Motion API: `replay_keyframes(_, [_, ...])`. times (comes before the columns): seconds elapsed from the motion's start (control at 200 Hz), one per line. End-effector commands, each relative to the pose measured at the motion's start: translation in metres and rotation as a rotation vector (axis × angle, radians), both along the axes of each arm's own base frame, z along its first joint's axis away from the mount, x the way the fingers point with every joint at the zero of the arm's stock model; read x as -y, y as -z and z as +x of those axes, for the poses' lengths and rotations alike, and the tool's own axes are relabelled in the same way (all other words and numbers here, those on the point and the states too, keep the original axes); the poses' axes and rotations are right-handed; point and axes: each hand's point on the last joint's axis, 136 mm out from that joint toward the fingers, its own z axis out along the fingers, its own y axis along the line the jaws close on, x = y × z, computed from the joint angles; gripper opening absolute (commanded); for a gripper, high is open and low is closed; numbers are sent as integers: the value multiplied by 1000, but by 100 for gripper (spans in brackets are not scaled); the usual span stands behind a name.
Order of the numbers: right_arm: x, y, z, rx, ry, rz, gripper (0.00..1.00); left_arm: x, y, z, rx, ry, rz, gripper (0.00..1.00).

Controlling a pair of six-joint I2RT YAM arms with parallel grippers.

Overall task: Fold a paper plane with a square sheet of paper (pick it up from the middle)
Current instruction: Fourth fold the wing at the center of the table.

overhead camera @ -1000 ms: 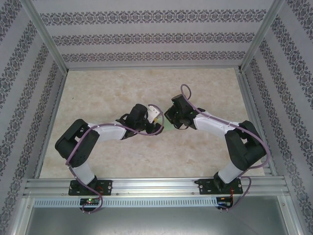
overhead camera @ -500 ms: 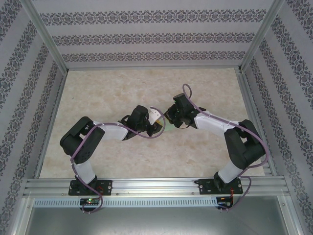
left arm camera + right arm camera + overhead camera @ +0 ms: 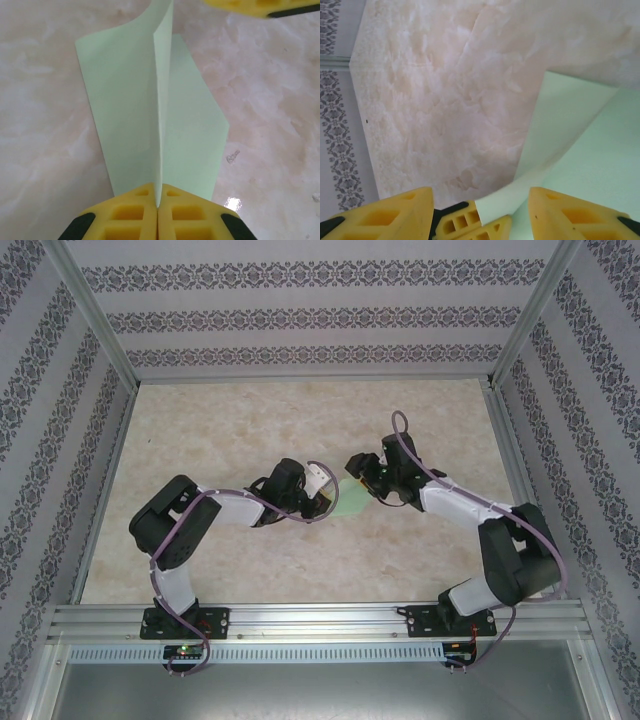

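Observation:
The square sheet of paper (image 3: 351, 500) is a pale mint-green creased wedge lying between the two grippers at mid-table. In the left wrist view the paper (image 3: 130, 100) stands up along a centre crease, its flaps spreading down onto the table. My left gripper (image 3: 158, 200) is shut on that crease at the near end. My right gripper (image 3: 480, 215) is open; a curled paper (image 3: 580, 150) edge and the left gripper's fingertips (image 3: 465, 225) lie between its fingers. From above, the left gripper (image 3: 328, 498) and right gripper (image 3: 362, 472) nearly meet. A slim dart-shaped paper plane is not yet formed.
The marble-patterned table (image 3: 250, 420) is bare around the arms. Patterned walls (image 3: 300, 320) and aluminium posts enclose it at the back and sides. A metal rail (image 3: 320, 620) carries both arm bases along the near edge.
The right arm has swung outward to the right and its gripper has drawn back a little, uncovering more green paper between the grippers. The left gripper has lowered slightly and closed on the paper.

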Motion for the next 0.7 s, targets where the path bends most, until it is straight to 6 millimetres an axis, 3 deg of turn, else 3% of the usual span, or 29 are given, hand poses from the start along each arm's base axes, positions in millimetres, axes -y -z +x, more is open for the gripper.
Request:
replay_keyframes(0.0, [0,-3,-8,112,-85,-11,53,11,-5,-8,-99,-6,-66,8])
replay_keyframes(0.24, [-13,19,-26,68,-168,-2,46,15,-1,-12,-184,-19,-91,8])
replay_keyframes(0.505, [-26,41,-25,19,-212,-14,43,18,-1,-14,-270,-55,-118,10])
replay_keyframes(0.694, [-31,47,-23,8,-219,-3,44,20,5,-16,-313,-55,-117,12])
